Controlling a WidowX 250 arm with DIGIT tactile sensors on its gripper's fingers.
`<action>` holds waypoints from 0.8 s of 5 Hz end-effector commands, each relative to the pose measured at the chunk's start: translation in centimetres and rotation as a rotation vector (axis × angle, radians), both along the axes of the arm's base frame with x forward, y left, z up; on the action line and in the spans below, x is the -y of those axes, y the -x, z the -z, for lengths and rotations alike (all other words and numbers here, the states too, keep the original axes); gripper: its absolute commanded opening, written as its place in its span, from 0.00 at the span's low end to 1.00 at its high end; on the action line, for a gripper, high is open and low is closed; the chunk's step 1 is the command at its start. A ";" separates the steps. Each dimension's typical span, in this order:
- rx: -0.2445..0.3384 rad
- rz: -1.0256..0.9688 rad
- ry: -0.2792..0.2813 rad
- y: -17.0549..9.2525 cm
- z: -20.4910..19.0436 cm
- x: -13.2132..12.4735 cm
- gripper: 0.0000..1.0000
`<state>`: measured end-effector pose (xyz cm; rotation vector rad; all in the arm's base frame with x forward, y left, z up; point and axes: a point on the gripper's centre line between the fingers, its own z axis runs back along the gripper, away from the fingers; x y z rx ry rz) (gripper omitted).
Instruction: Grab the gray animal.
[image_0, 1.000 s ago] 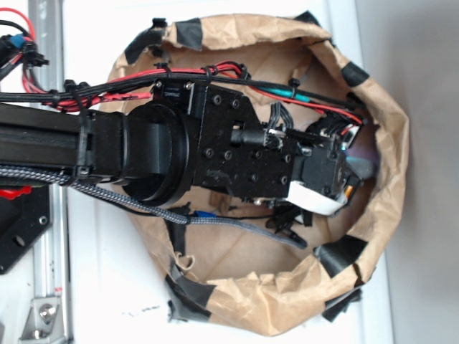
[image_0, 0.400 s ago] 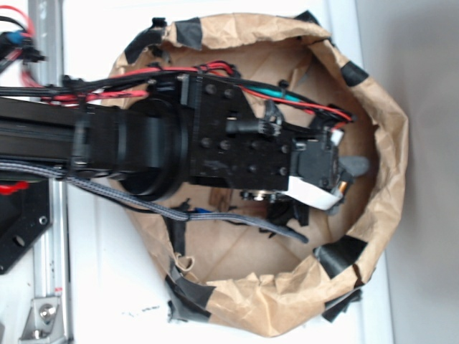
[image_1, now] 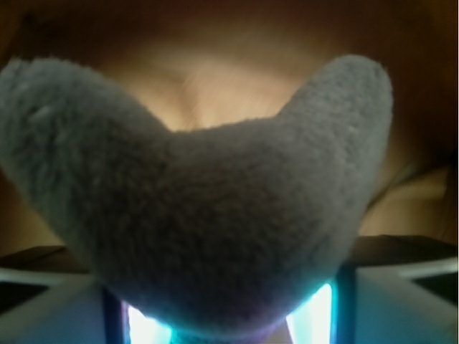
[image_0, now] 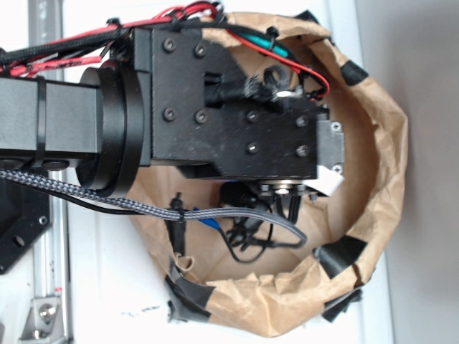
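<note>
Your end effector [image_1: 222, 326] has lifted, jaws gripping the gray animal [image_1: 208, 215] still inside the paper bag [image_0: 380, 179]; the grab looks done.

arm [image_0: 215, 107]: black, blocky, screw-studded | cables [image_0: 179, 13]: red, black bundles | sleeve [image_0: 107, 201]: braided grey

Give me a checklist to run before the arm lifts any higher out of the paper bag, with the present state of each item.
1. Gray plush animal sits between the claw fingers: ok, it fills the wrist view right at the claw.
2. Claw shut firmly on the plush: cannot tell, the fingertips are hidden behind it.
3. Nothing else caught with the plush: cannot tell, the plush blocks the view.
4. Braided cable free of the brown paper bag: ok, it hangs loose inside.
5. Plush visible from the exterior view: not ok, the arm covers it.
</note>
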<state>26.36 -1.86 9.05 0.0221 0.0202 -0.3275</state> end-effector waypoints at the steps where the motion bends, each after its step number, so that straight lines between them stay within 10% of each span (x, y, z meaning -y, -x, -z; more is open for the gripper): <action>1: 0.076 -0.489 0.154 0.7 -5.3 -0.8 0.00; 4: 0.148 -0.569 0.151 0.3 -6.0 -0.8 0.00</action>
